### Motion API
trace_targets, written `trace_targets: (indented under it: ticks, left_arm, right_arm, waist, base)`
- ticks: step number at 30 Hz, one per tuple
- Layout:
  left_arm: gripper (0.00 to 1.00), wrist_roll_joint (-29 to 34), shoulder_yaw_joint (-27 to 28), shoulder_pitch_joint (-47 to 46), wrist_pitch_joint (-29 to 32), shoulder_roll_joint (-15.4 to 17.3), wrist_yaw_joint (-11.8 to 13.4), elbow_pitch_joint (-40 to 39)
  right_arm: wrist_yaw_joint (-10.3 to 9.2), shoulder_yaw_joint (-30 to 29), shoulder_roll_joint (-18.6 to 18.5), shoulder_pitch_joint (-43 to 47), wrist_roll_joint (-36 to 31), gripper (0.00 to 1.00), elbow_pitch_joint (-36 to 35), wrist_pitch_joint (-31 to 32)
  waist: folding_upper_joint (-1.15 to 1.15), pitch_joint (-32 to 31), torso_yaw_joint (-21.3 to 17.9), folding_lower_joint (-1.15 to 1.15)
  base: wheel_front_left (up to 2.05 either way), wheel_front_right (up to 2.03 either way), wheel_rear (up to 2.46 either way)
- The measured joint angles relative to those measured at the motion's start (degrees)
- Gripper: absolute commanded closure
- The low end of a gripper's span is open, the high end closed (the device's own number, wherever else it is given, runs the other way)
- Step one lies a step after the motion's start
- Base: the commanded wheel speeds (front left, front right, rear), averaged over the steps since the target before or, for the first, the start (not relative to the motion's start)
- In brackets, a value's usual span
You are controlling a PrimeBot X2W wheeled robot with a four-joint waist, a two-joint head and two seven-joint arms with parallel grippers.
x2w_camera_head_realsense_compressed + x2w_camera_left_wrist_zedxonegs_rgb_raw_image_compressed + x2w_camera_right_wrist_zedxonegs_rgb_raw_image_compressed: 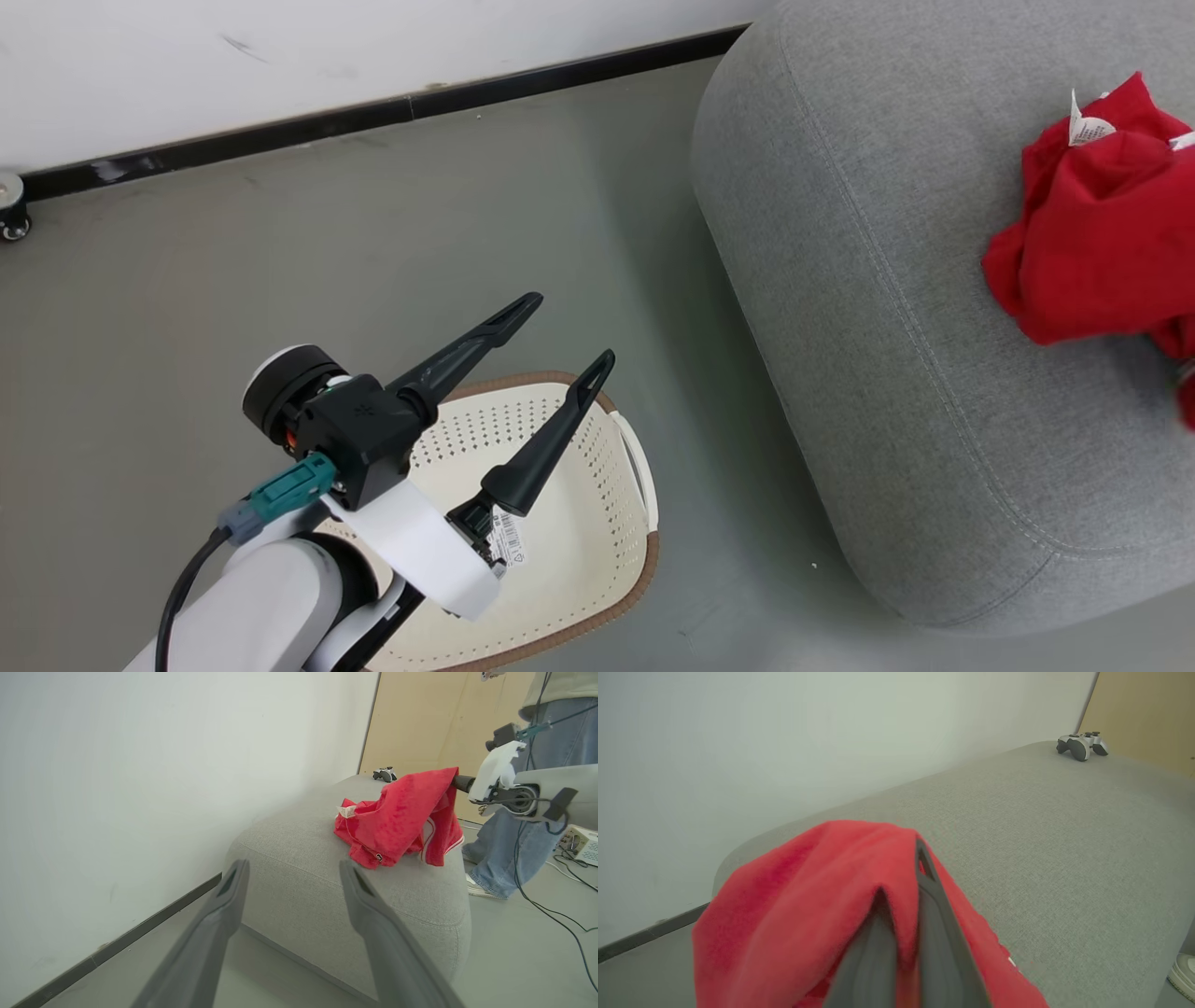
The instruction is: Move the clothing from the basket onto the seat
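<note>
Over the basket [590, 551], left jaws splayed, right jaws clamping clothing [402, 812]

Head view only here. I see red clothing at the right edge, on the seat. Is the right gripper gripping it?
Observer: Yes. In the right wrist view the right gripper is shut on the red clothing, with fabric draped over its fingers.
Operator: Hanging free, or down on the seat?
Observer: Both. In the left wrist view the top is held up at the gripper and the lower folds rest on the seat.
Operator: Anything else up there?
Observer: A game controller lies at the seat's far end, apart from the clothing.
</note>
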Motion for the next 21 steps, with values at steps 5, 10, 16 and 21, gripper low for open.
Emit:
trace_targets:
  ticks: [5,10,16,21]
  left_arm:
    - [0.0,0.0,0.2,0.0,0.5,0.3,0.4,-0.3]
    - [0.0,0.1,0.3,-0.1,0.5,0.4,0.5,-0.5]
    - [0.0,0.1,0.6,-0.1,0.4,0.4,0.9,-0.5]
    - [0.0,0.1,0.8,-0.1,-0.4,0.2,0.9,-0.3]
  right_arm:
    - [0.0,0.2,2.1,1.8,-0.3,1.0,2.4,-0.9]
    - [0.0,0.5,3.7,2.0,-0.5,0.97,3.5,-1.5]
    - [0.0,2.0,4.8,2.0,-1.0,0.0,3.7,-1.8]
    - [0.0,2.8,5.0,2.0,-0.9,0.0,3.4,-2.2]
  waist:
    - [0.0,1.2,-0.2,0.0]
    - [0.0,1.9,-0.4,0.0]
    - [0.0,2.3,-0.9,0.0]
    - [0.0,2.3,-1.4,0.0]
  base:
    - [0.0,0.0,0.0]
    - [0.0,0.0,0.0]
    - [0.0,0.0,0.0]
    - [0.0,0.0,0.0]
